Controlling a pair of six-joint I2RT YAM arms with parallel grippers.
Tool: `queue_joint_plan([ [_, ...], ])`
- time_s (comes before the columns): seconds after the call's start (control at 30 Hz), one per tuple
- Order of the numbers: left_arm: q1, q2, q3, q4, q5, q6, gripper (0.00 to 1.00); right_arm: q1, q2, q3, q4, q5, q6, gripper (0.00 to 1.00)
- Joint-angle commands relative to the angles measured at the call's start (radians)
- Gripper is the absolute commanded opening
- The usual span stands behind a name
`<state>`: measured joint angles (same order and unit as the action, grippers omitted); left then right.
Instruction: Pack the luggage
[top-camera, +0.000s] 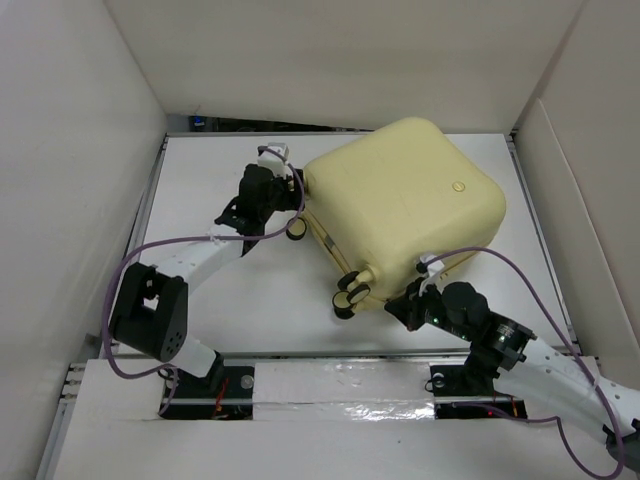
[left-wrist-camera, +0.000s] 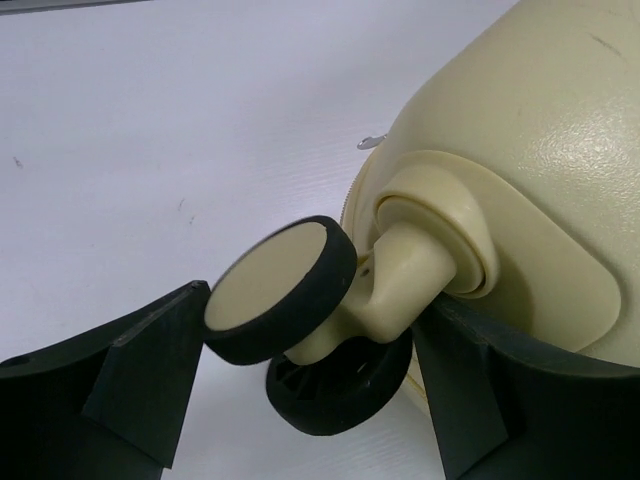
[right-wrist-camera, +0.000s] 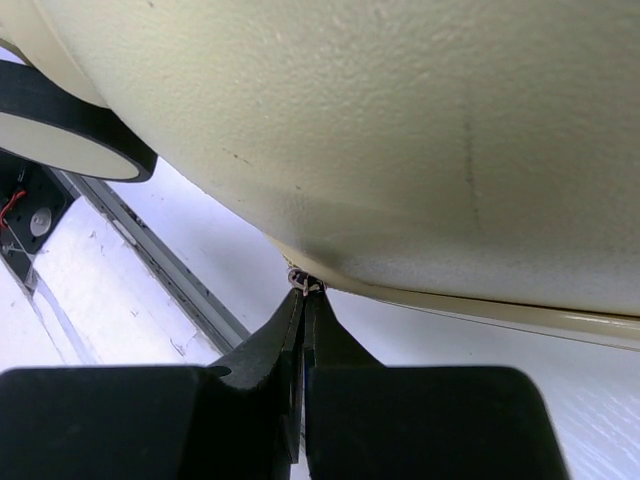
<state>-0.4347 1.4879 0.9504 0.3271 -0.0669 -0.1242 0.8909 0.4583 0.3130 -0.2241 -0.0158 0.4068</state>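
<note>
Luggage (top-camera: 410, 210) lies flat and shut, its pale yellow shell facing up, turned at an angle on the white table (top-camera: 220, 290) beneath it. It sits toward the far right part of that surface. Both arms work at its edges.

At the luggage's left corner, the left gripper (left-wrist-camera: 312, 305) has its jaws spread wide, one on each side of a caster. The cream-faced wheel (left-wrist-camera: 280, 290) with the black tyre sits between the two black fingers (left-wrist-camera: 140, 380). A second black wheel (left-wrist-camera: 335, 390) shows just under it. The wheel's rim is right by one finger (whether it actually touches, I cannot tell), and the other finger is close against the moulded caster housing (left-wrist-camera: 450, 230).

At the luggage's near edge, just beside another pair of wheels (top-camera: 350, 293), the right gripper (right-wrist-camera: 304, 300) is closed tight, its fingertips pressed together. The tips meet a small metal piece (right-wrist-camera: 304, 281) on the seam (right-wrist-camera: 480, 305) where the shell curves under. Whether that piece is truly pinched or only touched is too small to make out.
</note>
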Motion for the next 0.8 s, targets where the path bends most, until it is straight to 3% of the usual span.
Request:
queue_joint_plan([
  [0.0, 0.004, 0.047, 0.093, 0.041, 0.052, 0.08, 0.74, -0.006, -0.038, 0.061, 0.167, -0.026, -0.011, 0.0],
  [0.07, 0.004, 0.064, 0.114, 0.029, 0.062, 0.098, 0.69, -0.006, -0.037, 0.06, 0.17, -0.023, -0.016, 0.0],
  [0.17, 0.004, 0.113, 0.177, -0.014, 0.098, 0.124, 0.48, -0.006, -0.035, 0.06, 0.166, -0.018, -0.02, 0.0],
  [0.27, 0.004, 0.156, 0.253, -0.088, 0.095, 0.17, 0.19, -0.006, -0.041, 0.052, 0.167, -0.019, -0.017, 0.0],
  [0.3, 0.004, 0.164, 0.266, -0.117, 0.076, 0.17, 0.01, -0.006, -0.046, 0.051, 0.167, -0.019, -0.017, 0.0],
  [0.43, 0.004, 0.121, 0.228, -0.083, -0.007, 0.085, 0.0, -0.006, -0.043, 0.043, 0.19, -0.009, -0.016, 0.0],
  [0.6, 0.004, -0.013, -0.07, 0.154, -0.053, -0.148, 0.0, -0.044, 0.014, 0.07, 0.21, -0.006, -0.048, 0.0],
  [0.77, -0.019, -0.1, -0.298, 0.266, -0.074, -0.233, 0.0, -0.13, 0.095, 0.118, 0.256, -0.047, -0.098, 0.0],
])
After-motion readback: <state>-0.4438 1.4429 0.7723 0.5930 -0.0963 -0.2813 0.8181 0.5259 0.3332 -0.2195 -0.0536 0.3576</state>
